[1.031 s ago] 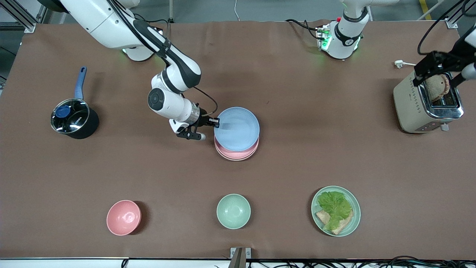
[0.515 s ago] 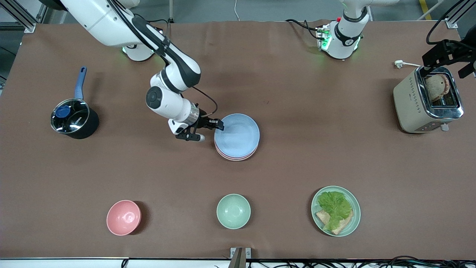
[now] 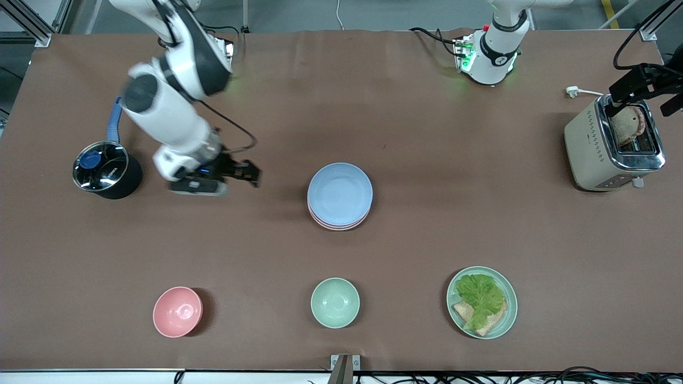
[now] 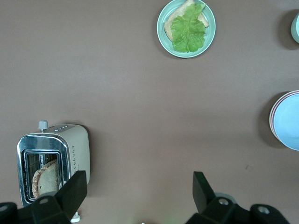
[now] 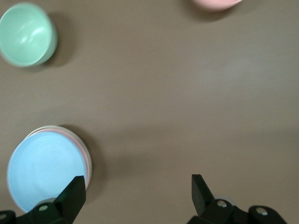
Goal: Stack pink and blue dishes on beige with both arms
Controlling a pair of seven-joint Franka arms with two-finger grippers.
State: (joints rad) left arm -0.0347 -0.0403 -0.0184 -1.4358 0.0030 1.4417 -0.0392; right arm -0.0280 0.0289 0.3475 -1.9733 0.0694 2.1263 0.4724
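Observation:
The light blue plate (image 3: 340, 192) lies on top of the stack at the table's middle. Under it the pink plate (image 3: 341, 226) shows only as a thin rim. The beige plate (image 5: 49, 128) at the bottom shows as a pale edge in the right wrist view. My right gripper (image 3: 252, 175) is open and holds nothing. It hovers over bare table between the stack and the pot, apart from the plates. My left gripper (image 3: 645, 93) is open and hangs over the toaster at the left arm's end. The stack's edge also shows as blue plate (image 4: 288, 122) in the left wrist view.
A black pot (image 3: 105, 170) with a blue handle stands toward the right arm's end. Nearer the front camera lie a pink bowl (image 3: 177, 312), a mint-green bowl (image 3: 335, 302) and a mint-green plate (image 3: 511, 301) with lettuce and bread. A toaster (image 3: 592, 152) holds bread.
The blue plate came down onto the pink one and my right gripper let go of it. That gripper then swung away toward the pot. My left gripper shifted slightly over the toaster.

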